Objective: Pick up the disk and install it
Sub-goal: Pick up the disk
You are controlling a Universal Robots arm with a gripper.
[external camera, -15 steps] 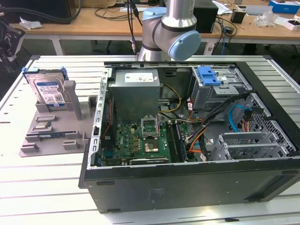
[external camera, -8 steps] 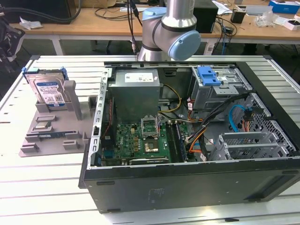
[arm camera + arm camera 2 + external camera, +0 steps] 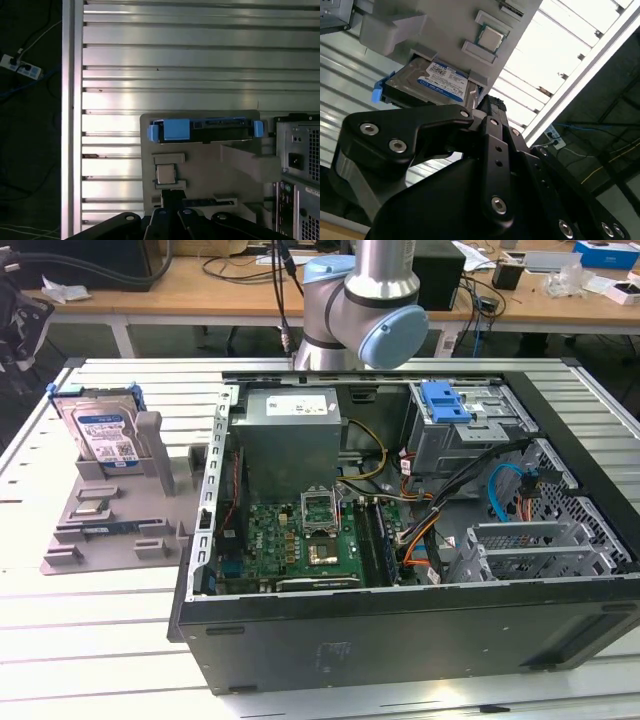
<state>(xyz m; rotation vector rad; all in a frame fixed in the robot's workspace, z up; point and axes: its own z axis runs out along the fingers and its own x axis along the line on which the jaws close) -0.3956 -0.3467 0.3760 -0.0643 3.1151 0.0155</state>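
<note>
1. end effector: the gripper (image 3: 487,106) is clenched on nothing. in both wrist views its two black links run together to a single tip.
2. location of the task's thing: the disk (image 3: 105,435) stands on edge in a slot of the grey holder (image 3: 150,510), on the slatted table (image 3: 90,640). it is at the exterior view's left of the open computer case (image 3: 400,640) and outside it.
3. governing relation: in the first wrist view the disk (image 3: 205,129) lies ahead of the gripper (image 3: 169,200) and apart from it. the processor chip (image 3: 165,174) sits in its pocket of the holder between the two.
4. long axis: the disk shows edge-on, its thin upper edge with the blue bracket running crosswise to the gripper's line.
5. reach: this is the single arm on the rig, and its gripper hangs over the holder's end, not over the case.
6. install site, as judged: the blue-tabbed drive cage (image 3: 450,405) sits in the case, well apart from the disk.
</note>
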